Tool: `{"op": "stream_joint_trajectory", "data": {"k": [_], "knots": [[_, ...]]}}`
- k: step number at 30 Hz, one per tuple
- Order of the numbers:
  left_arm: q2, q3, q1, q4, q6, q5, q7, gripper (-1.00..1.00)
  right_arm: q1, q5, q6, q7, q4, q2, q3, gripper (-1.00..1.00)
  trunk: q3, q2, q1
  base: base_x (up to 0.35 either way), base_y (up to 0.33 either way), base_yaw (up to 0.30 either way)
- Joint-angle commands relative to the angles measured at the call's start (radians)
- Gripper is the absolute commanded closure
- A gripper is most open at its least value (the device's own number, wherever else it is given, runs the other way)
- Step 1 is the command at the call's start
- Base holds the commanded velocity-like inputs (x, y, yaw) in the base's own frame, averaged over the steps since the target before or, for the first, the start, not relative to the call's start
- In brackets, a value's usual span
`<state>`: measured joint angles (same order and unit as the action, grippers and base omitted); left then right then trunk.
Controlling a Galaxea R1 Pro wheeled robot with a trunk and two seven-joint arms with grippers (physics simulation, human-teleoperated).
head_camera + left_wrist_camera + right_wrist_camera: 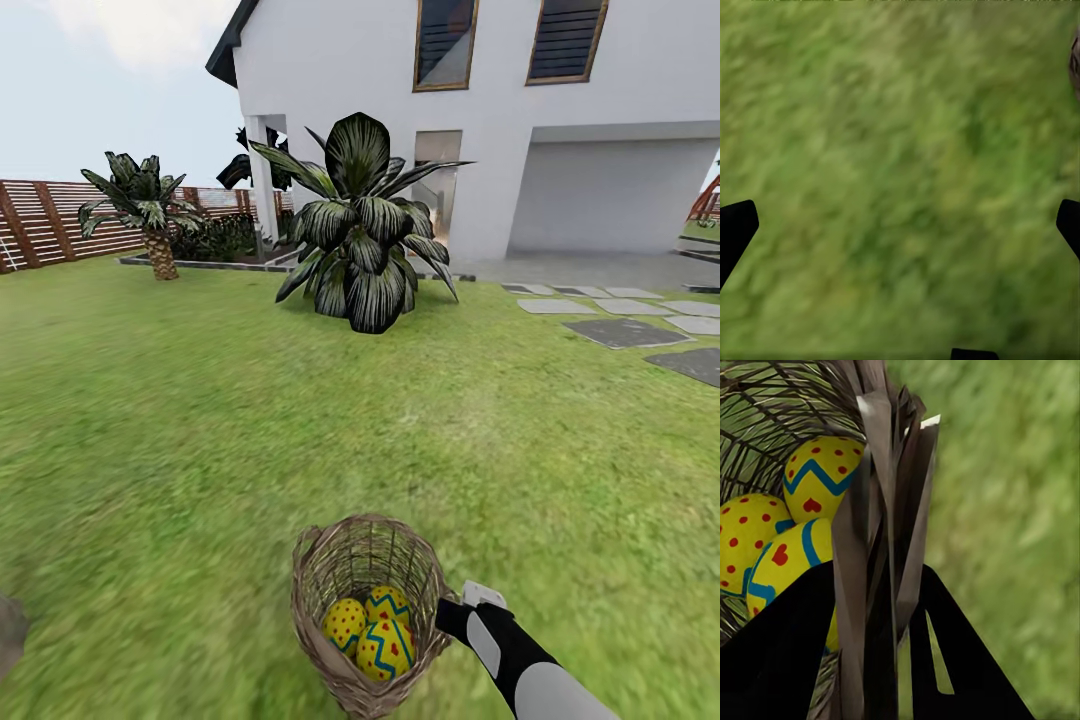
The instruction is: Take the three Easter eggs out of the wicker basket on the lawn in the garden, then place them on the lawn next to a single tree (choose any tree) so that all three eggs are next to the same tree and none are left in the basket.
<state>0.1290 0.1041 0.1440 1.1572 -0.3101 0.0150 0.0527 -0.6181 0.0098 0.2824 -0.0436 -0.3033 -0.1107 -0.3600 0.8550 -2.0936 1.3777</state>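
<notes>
Wicker basket [330, 590], three Easter eggs [385, 648] inside

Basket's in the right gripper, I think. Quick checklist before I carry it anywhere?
1. Right gripper clamped on the wicker basket wall: ok.
2. Three Easter eggs inside basket: ok.
3. Basket upright: ok.
4. Left gripper open and free, over lawn: ok.
5. Thick-trunked tree in sight: not ok; ahead stand a short palm and a leafy shrub.
</notes>
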Motion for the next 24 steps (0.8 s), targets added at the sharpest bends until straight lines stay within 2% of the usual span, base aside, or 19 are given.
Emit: {"op": "stream_joint_trajectory", "data": {"k": [1, 14, 24], "knots": [[0.000, 0.002, 0.000, 0.002, -0.006, 0.002, 0.005, -1.00, 0.000, -0.004, 0.006, -0.002, -0.002, -0.001, -0.002, 1.00, 0.001, 0.000, 0.000, 0.000, 0.000, 0.000], [0.000, 0.002, 0.000, 0.002, -0.007, 0.002, 0.004, -1.00, 0.000, -0.005, 0.003, -0.001, -0.002, 0.000, -0.002, 1.00, 0.001, 0.000, 0.000, 0.000, 0.000, 0.000], [0.000, 0.002, 0.000, 0.002, -0.006, 0.000, 0.004, -1.00, 0.000, -0.005, -0.001, -0.001, -0.002, 0.000, -0.003, 1.00, -0.031, 0.070, -0.038, 0.000, 0.000, 0.000]]}}
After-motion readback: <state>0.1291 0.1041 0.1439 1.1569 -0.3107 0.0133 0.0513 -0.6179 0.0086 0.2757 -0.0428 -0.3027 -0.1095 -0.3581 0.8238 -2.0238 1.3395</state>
